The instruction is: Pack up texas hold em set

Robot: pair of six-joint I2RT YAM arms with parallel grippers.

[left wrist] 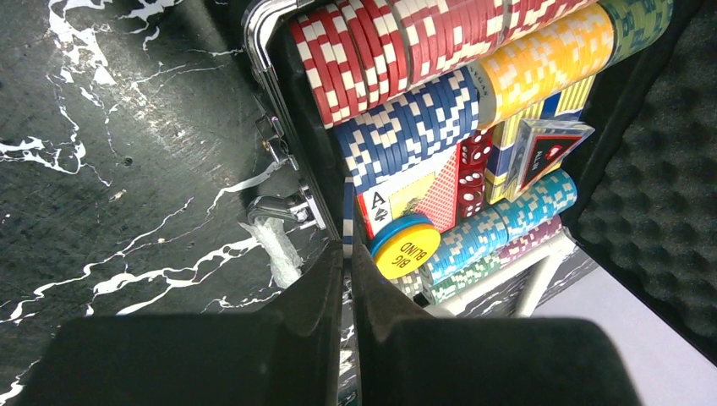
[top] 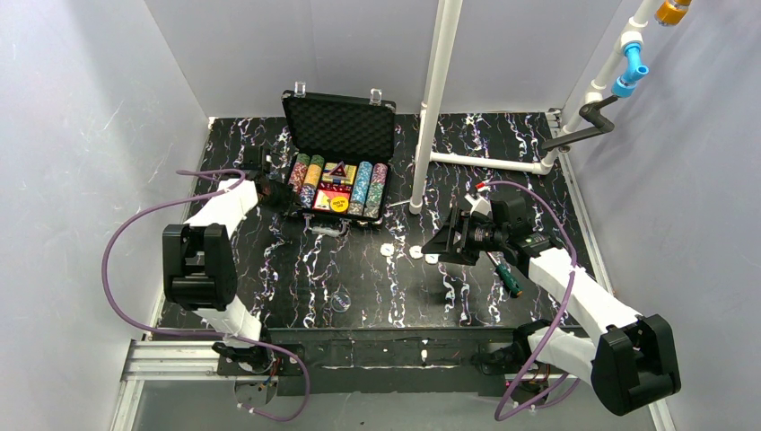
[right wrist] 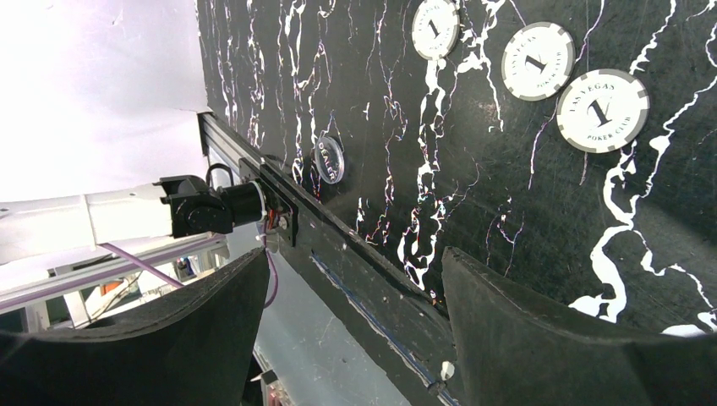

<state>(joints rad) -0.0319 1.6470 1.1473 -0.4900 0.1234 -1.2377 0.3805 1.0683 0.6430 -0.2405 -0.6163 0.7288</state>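
Surface: black marbled, carries everything. Case sits open at its far edge, left of centre, lid upright, not shut yet. Risk: nothing anchors it, so I'd expect any sideways push on a wall to slide it.

Left gripper: tips at the case's front rim, jaws together. A thin blue-white striped edge shows right at the tips; can't tell if it's pinched or just behind them. A metal fitting on the front wall sits just beside the tips, so a downward move here could snag it or shove the case.

Right gripper: over mid surface, right of centre, jaws wide apart, empty.

Chip rows fill the case, with the card deck in the middle slot. The yellow BIG BLIND disc lies at the deck's front end and looks proud of the rows, so the lid may not close flat on it.

Out of the case: three white chips lie flat in a line mid surface, near the right jaws. The clear dealer disc is close to the near edge. These are thin flat discs on a hard top, so the jaws will likely skate over one or flick it. The dealer disc is the worst case: one nudge sends it off the near edge.
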